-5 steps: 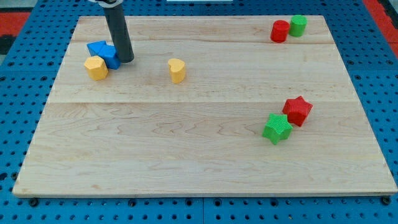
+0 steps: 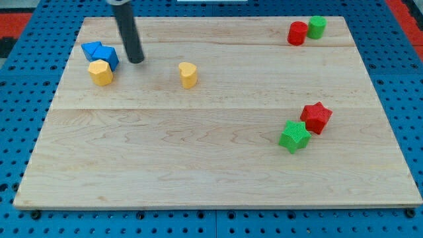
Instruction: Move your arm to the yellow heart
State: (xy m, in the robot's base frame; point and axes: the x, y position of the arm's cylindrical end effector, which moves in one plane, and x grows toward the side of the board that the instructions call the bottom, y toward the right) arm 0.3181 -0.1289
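The yellow heart (image 2: 188, 74) stands on the wooden board (image 2: 198, 152), left of centre toward the view's top. My tip (image 2: 136, 61) rests on the board to the left of the heart, well apart from it. Just left of my tip lie two blue blocks (image 2: 100, 54) side by side, with a yellow hexagon block (image 2: 101, 72) touching them below. My tip stands a small gap to the right of the blue blocks.
A red cylinder (image 2: 297, 33) and a green cylinder (image 2: 317, 27) stand together at the view's top right. A red star (image 2: 316, 118) and a green star (image 2: 294, 137) touch each other at the right. Blue pegboard surrounds the board.
The blue blocks have shifted left and toward the view's top. My tip has moved slightly and now stands apart from them. The yellow hexagon barely moved.
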